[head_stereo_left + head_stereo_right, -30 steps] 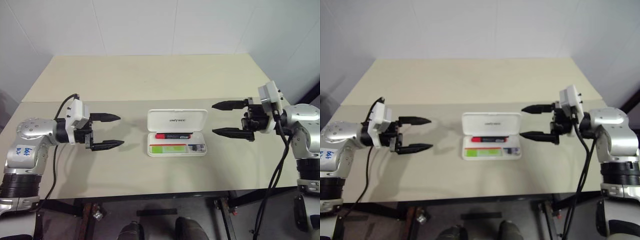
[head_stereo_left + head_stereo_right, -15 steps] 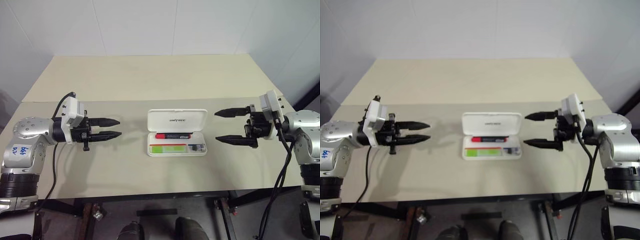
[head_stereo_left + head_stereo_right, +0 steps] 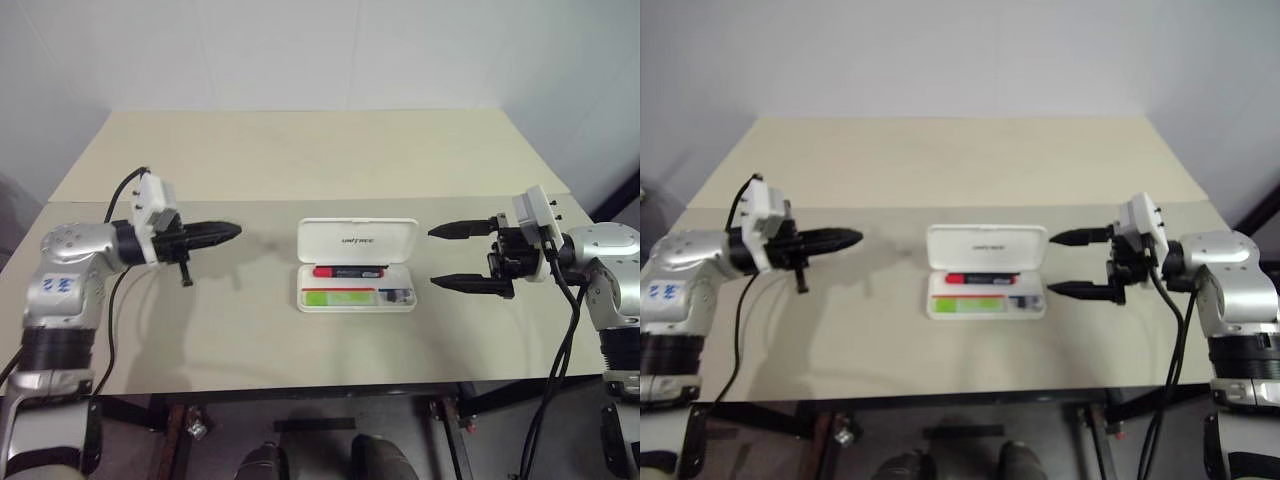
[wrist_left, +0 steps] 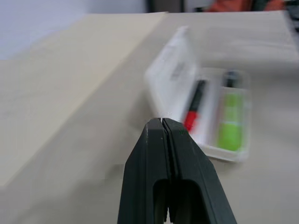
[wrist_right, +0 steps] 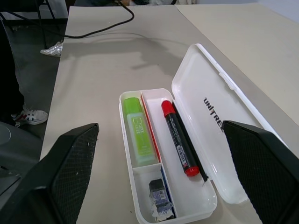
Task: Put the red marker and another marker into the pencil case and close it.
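The white pencil case (image 3: 340, 232) lies open in the middle of the table, its lettered lid tilted back on the far side. The red marker (image 3: 347, 271) rests in the tray's rear channel, and the light-green marker (image 3: 333, 297) lies in the front one. My left gripper (image 3: 233, 231) hovers to the left of the case, pointing at it, shut on nothing. My right gripper (image 3: 437, 257) hangs to the right of the case, pointing at it, open and empty. The right wrist view looks down on both markers, the red marker (image 5: 179, 139) and the green marker (image 5: 138, 130).
A small dark item (image 5: 158, 197) sits in the tray's short end compartment. A black cable (image 5: 105, 28) trails over the table on the left arm's side. The tan table (image 3: 300, 150) stretches wide behind the case, up to a white wall.
My left gripper has shut from wide open and shifted a little farther from me. The right gripper has stayed open, nearly in place. The case and markers have not moved.
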{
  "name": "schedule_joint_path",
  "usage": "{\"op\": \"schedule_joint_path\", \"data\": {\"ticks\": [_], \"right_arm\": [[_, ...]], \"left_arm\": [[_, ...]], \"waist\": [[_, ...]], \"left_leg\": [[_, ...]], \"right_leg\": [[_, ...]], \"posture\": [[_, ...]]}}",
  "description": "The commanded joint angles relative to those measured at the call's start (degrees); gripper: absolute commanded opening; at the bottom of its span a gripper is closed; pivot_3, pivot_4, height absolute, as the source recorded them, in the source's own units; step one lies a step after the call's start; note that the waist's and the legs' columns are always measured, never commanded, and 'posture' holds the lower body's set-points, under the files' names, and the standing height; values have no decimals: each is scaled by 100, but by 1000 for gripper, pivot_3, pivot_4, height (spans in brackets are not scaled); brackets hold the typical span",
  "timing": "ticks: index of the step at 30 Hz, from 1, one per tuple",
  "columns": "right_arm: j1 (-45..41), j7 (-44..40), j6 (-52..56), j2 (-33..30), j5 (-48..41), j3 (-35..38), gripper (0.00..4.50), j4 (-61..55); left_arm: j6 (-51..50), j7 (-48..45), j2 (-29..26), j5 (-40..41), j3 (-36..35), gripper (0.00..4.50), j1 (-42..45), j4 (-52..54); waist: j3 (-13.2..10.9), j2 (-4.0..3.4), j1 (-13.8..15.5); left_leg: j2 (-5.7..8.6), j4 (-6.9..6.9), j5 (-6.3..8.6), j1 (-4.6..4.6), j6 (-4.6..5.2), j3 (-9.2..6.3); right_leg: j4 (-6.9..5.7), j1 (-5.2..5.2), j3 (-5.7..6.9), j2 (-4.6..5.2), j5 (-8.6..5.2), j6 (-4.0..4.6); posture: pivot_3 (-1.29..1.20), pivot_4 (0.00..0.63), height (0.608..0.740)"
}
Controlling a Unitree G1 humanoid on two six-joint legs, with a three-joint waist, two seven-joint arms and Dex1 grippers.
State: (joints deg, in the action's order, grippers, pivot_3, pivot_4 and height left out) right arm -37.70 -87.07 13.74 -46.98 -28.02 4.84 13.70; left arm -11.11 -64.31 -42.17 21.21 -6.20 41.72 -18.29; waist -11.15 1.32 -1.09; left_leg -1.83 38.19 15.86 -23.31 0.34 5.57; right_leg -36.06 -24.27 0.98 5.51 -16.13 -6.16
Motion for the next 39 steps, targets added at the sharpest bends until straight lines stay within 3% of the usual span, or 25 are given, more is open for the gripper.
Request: {"op": "schedule_joint_path", "data": {"ticks": [1, 12, 17, 25, 32, 39], "right_arm": [[-72, -125, -105, -83, -33, 76, 4500, -62], [82, 150, -41, 15, -84, 131, 4500, -295], [210, 295, 20, 75, -131, 136, 4500, -485], [304, 473, 128, 135, -213, 170, 4500, -656], [312, 491, 204, 86, -263, 206, 4500, -673], [290, 553, 221, 152, -263, 158, 4500, -652]], "left_arm": [[308, 338, 206, -425, 194, 18, 491, -538], [1192, 649, 1280, -1228, 741, 18, 1895, -2812], [1615, 473, 1714, -1308, 770, 18, 2115, -3240], [1904, -29, 2197, -1337, 943, 18, 1953, -3043], [1804, -881, 1919, -1467, 1433, 18, 1358, -1930], [914, -893, 1789, -1612, 1913, 18, 622, -549]], "waist": [[0, 0, 9], [-1, 2, 103], [-1, 3, 104], [-2, 4, 104], [-2, 3, 92], [-2, 3, 102]], "left_leg": [[0, 0, 0, 0, 0, 3], [1, 2, 0, -3, -3, 46], [1, 1, 0, -4, -3, 46], [1, 5, -1, -5, -4, 45], [-1, 2, -1, -3, -5, 45], [-1, 8, 1, -4, -2, 34]], "right_leg": [[1, 0, -1, 0, 0, -1], [8, -1, 1, -3, 1, -3], [8, -1, 2, -3, 2, -4], [8, -1, 2, -3, 3, -5], [8, -1, -1, -4, 3, -5], [5, 0, -3, -1, 3, -5]], "posture": [[0, 150, 740], [0, 150, 740], [0, 150, 740], [0, 150, 740], [0, 150, 740], [0, 150, 740]]}}
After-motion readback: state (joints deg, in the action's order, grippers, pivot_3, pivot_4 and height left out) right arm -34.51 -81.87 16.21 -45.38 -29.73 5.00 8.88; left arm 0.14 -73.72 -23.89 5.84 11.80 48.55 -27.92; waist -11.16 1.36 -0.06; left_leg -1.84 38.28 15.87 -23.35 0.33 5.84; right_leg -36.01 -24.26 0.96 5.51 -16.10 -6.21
